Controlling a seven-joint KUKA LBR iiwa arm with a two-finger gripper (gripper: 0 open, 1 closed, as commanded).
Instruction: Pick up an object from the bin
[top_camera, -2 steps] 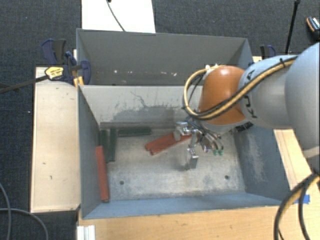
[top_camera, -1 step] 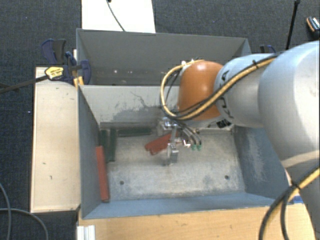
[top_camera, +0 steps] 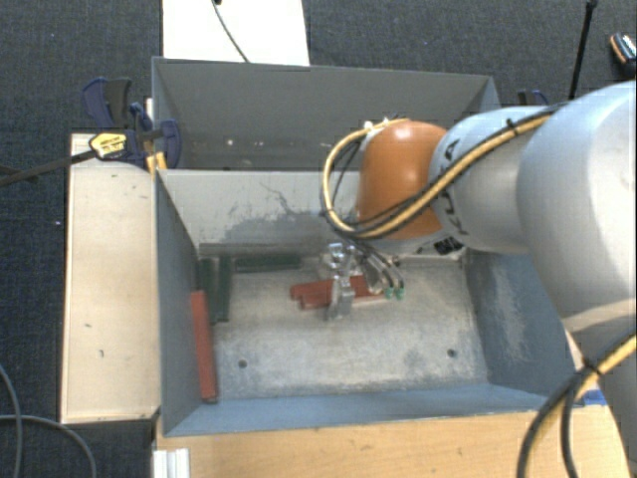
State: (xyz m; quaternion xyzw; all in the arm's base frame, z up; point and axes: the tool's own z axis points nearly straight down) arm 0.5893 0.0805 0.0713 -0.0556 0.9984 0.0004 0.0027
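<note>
The gripper (top_camera: 339, 302) is seen low at a small red block (top_camera: 311, 294) in mid-bin (top_camera: 348, 366); whether it is clamped cannot be told, and the lift is judged undone

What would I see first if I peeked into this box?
The big white arm with its orange cover, reaching in from the right. Its gripper hangs over a small red block in the middle of the bin. A long red bar lies along the left wall.
</note>
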